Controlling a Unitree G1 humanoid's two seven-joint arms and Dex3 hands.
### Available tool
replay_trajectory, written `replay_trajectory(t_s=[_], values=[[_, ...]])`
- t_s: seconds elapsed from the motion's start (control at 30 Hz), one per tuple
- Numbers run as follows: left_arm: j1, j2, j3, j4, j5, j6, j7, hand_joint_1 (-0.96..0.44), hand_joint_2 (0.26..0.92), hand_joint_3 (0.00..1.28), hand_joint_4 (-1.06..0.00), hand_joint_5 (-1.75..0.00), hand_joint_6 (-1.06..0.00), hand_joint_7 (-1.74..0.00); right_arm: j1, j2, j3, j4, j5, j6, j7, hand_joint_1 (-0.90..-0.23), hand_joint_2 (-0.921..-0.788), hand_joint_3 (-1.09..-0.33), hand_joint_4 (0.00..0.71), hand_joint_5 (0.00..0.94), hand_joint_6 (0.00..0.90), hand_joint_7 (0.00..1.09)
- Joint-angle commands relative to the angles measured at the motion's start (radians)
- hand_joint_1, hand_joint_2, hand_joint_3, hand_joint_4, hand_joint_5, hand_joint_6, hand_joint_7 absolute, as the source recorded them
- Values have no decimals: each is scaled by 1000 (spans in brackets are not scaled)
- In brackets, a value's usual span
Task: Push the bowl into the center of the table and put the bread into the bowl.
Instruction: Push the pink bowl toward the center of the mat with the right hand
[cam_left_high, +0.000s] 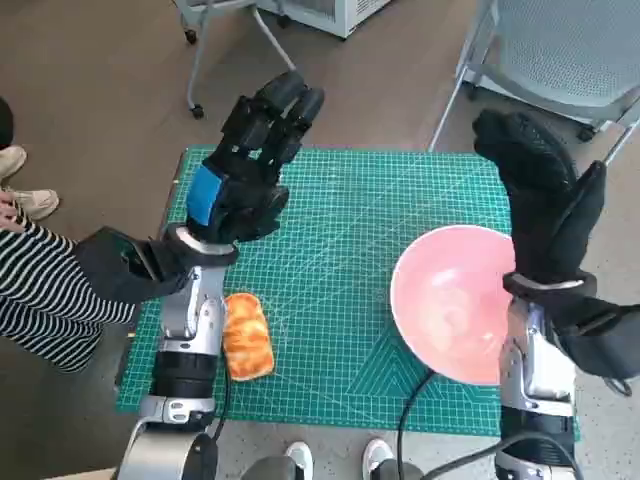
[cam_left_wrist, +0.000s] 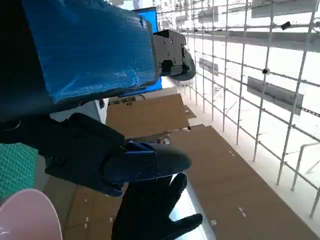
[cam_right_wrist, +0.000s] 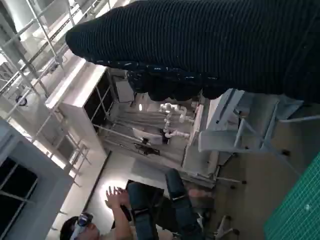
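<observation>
While the pink bowl (cam_left_high: 455, 305) sits empty at the counter's (cam_left_high: 340, 220) right edge, bread (cam_left_high: 247, 335) lies near the left; both hands (cam_left_high: 250, 165) (cam_left_high: 540, 190) hover, fingers apart, holding nothing.

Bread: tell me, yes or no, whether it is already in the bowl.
No: the bread lies on the green mat by the left forearm, apart from the pink bowl.

bare green mat (cam_left_high: 340, 260) open across the table's middle; bowl (cam_left_high: 455, 300) crowding the right edge, bread (cam_left_high: 247, 335) near the left.
</observation>
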Motion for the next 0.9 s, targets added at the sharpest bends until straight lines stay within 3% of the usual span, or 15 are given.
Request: replay_trajectory(t_s=[0.03, 0.9], values=[[13, 3, 9, -3, -14, -2, -2, -684, 921, 383, -8, -230, 1, -524, 5, -7, -2, 17, -8, 3, 7, -691, -921, -646, 216, 0, 133, 496], [22, 1, 20, 24, -9, -37, 1, -652, 921, 339, -26, -216, 1, -521, 23, -12, -12, 9, 18, 17, 31, -701, -921, -640, 216, 0, 136, 497]])
